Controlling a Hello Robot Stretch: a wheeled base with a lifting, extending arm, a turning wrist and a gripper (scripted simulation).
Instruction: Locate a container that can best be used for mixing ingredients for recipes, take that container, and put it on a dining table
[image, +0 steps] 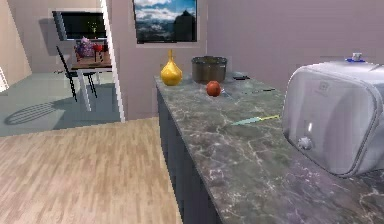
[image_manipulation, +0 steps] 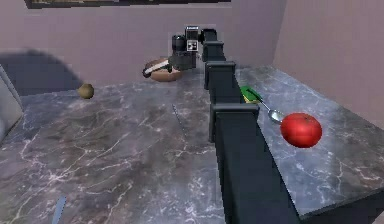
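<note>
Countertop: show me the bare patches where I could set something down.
Bare: the marble stretch between the small brown lump and the arm. Crowded: right of the arm, where a red fruit and a spoon lie, and the far end around the claw and a bowl-shaped thing.

You have: yellow vase (image: 171, 70), one; dark pot (image: 209, 68), one; grey appliance (image: 335, 115), one; bowl (image_manipulation: 157, 69), one; green-handled spoon (image_manipulation: 255, 100), one; small brown lump (image_manipulation: 86, 91), one; red fruit (image: 213, 88), two, the other red fruit (image_manipulation: 300, 129) in the arm side view.

Soft, even light lit the counter (image: 240, 160); a chair (image: 66, 65) cast a grey shadow on the floor (image: 60, 100); another darkened the wall (image_manipulation: 60, 70)
</note>
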